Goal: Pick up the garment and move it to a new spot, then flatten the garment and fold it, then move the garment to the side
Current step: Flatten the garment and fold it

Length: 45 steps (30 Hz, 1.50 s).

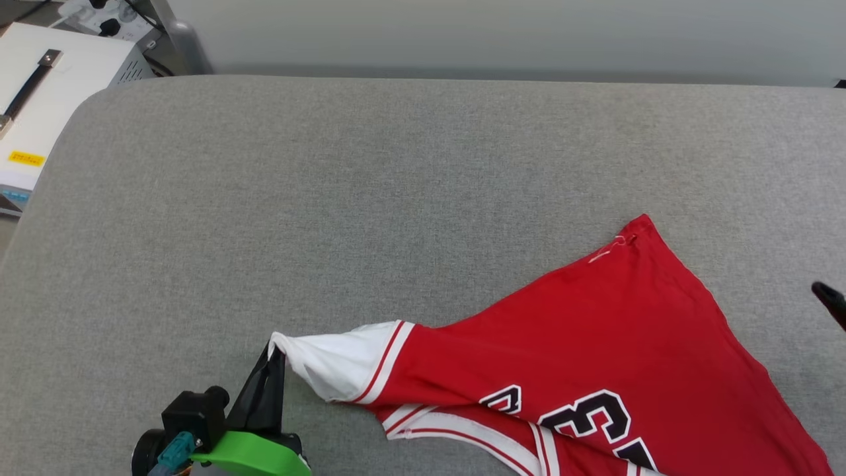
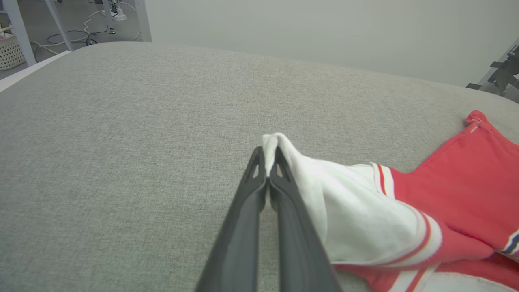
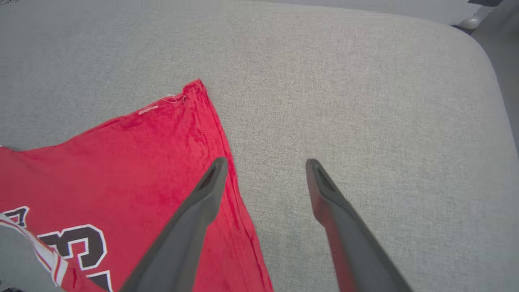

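While left jaws pinch white sleeve [image 1: 337, 367] of garment [image 1: 595, 330], right jaws gape empty; print [image 1: 595, 413] cut off at edge.

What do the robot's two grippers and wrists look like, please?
The left gripper has two long, matt black fingers tapering to slotted tips, on a bright green wrist housing beside a black block carrying a teal connector. The right gripper has matching dark tapering fingers with slotted tips.

The garment [image 1: 628, 317] bears a black, white-outlined 3; its other print is unreadable.
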### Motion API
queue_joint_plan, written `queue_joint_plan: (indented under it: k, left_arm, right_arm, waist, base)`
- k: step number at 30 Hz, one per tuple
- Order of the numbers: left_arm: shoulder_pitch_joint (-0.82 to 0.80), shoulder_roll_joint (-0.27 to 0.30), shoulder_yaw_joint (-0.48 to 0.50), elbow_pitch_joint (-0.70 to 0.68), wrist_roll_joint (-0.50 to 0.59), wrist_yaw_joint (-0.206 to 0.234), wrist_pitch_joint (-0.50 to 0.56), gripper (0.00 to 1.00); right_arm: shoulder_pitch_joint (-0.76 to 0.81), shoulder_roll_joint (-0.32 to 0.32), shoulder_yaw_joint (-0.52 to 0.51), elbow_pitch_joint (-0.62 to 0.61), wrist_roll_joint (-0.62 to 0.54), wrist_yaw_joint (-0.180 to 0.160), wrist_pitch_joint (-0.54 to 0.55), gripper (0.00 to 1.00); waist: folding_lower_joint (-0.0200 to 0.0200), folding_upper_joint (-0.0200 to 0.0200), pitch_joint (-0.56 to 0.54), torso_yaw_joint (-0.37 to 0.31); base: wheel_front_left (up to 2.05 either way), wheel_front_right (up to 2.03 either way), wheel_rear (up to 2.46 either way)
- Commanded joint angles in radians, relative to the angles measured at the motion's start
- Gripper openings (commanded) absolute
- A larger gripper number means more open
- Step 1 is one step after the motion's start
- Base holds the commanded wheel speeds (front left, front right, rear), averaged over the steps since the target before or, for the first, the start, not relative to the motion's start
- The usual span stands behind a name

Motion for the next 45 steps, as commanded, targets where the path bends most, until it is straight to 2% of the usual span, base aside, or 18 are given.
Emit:
queue_joint_plan:
  k: [1, 7, 12, 19, 29, 34, 35, 36, 40, 45]
  left_arm:
    - [-0.028, -0.003, -0.003, -0.007, -0.003, -0.001, -0.004, 0.00]
    - [-0.076, -0.015, -0.023, -0.008, 0.004, -0.008, -0.006, 0.00]
    - [-0.120, -0.030, -0.044, -0.007, 0.012, -0.015, -0.007, 0.00]
    - [-0.176, -0.054, -0.070, -0.016, 0.022, -0.026, -0.007, 0.00]
    - [-0.207, -0.078, -0.072, -0.015, 0.029, -0.034, -0.007, 0.00]
    - [-0.209, -0.084, -0.062, -0.013, 0.035, -0.036, -0.007, 0.00]
    - [-0.208, -0.085, -0.059, -0.012, 0.037, -0.037, -0.007, 0.00]
    - [-0.207, -0.085, -0.057, -0.011, 0.038, -0.037, -0.007, 0.00]
    - [-0.200, -0.086, -0.050, -0.003, 0.045, -0.039, -0.007, 0.00]
    - [-0.192, -0.080, -0.041, -0.001, 0.053, -0.042, -0.007, 0.00]
  right_arm:
    - [-0.055, -0.001, 0.016, -0.014, -0.015, -0.001, 0.012, 1.00]
    - [-0.276, -0.016, 0.148, 0.010, -0.052, -0.001, 0.104, 1.00]
    - [-0.464, -0.027, 0.289, 0.108, -0.068, -0.001, 0.183, 1.00]
    - [-0.633, -0.019, 0.458, 0.264, -0.065, -0.001, 0.267, 1.00]
    - [-0.653, -0.039, 0.655, 0.428, -0.065, -0.001, 0.288, 1.00]
    - [-0.639, -0.049, 0.718, 0.463, -0.024, -0.001, 0.268, 1.00]
    - [-0.641, -0.050, 0.730, 0.461, -0.017, -0.001, 0.261, 0.42]
    - [-0.644, -0.050, 0.737, 0.458, -0.012, -0.001, 0.252, 0.00]
    - [-0.664, -0.053, 0.756, 0.451, 0.007, -0.001, 0.204, 0.00]
    - [-0.696, -0.058, 0.746, 0.429, 0.024, -0.001, 0.090, 0.00]
  waist:
    - [0.0001, 0.0000, 0.029, 0.021]
    - [0.0001, 0.0000, 0.093, 0.061]
    - [0.0001, 0.0000, 0.144, 0.098]
    - [0.0001, 0.0000, 0.203, 0.149]
    - [0.0001, 0.0000, 0.255, 0.183]
    - [0.0001, 0.0000, 0.256, 0.178]
    - [0.0001, 0.0000, 0.252, 0.174]
    - [0.0001, 0.0000, 0.248, 0.171]
    - [0.0001, 0.0000, 0.223, 0.152]
    - [0.0001, 0.0000, 0.167, 0.128]
  base:
    - [0.00, 0.00, 0.00]
    - [0.00, 0.00, 0.00]
    - [0.00, 0.00, 0.00]
    - [0.00, 0.00, 0.00]
    - [0.00, 0.00, 0.00]
    - [0.00, 0.00, 0.00]
    - [0.00, 0.00, 0.00]
    - [0.00, 0.00, 0.00]
    - [0.00, 0.00, 0.00]
    - [0.00, 0.00, 0.00]
